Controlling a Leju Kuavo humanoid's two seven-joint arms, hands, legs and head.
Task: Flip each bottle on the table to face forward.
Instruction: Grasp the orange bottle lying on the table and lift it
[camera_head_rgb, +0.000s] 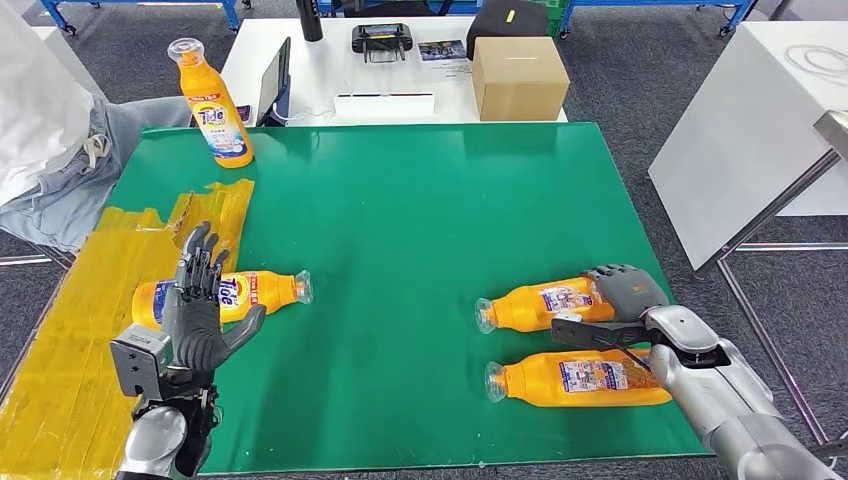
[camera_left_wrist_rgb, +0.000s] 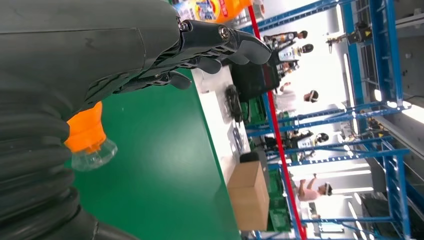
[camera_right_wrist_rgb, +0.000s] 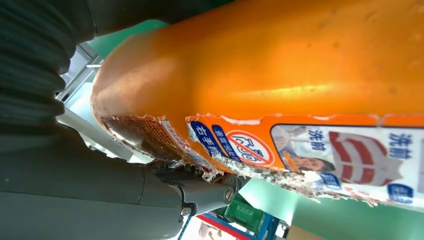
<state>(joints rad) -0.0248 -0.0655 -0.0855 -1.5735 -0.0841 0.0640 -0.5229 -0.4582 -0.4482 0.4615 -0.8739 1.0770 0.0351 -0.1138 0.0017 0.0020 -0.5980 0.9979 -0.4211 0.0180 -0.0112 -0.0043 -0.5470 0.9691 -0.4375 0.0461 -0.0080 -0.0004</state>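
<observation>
Green cloth covers the table (camera_head_rgb: 400, 200), and we have four orange bottles on it. One standing bottle (camera_head_rgb: 212, 105) is up at the far left corner with its front label showing. Three lie flat. The left lying bottle (camera_head_rgb: 240, 292) shows its front name already, and our left hand (camera_head_rgb: 200, 305) hovers over it with fingers spread apart, holding nothing.

On the right, two bottles lie with their back labels up. Our right hand (camera_head_rgb: 622, 290) is wrapped around the fat end of the farther right bottle (camera_head_rgb: 535, 305). The nearer right bottle (camera_head_rgb: 580, 378) lies just beside it, under our arm.

We think the job now is to roll the held bottle over. The back label (it is torn and peeling at the edge) is what we see close up, so we should turn it about half way round. We should lift it a little first, so it does not bump the nearer one. The smooth, round plastic could slip, so we hold snug and turn slowly.
</observation>
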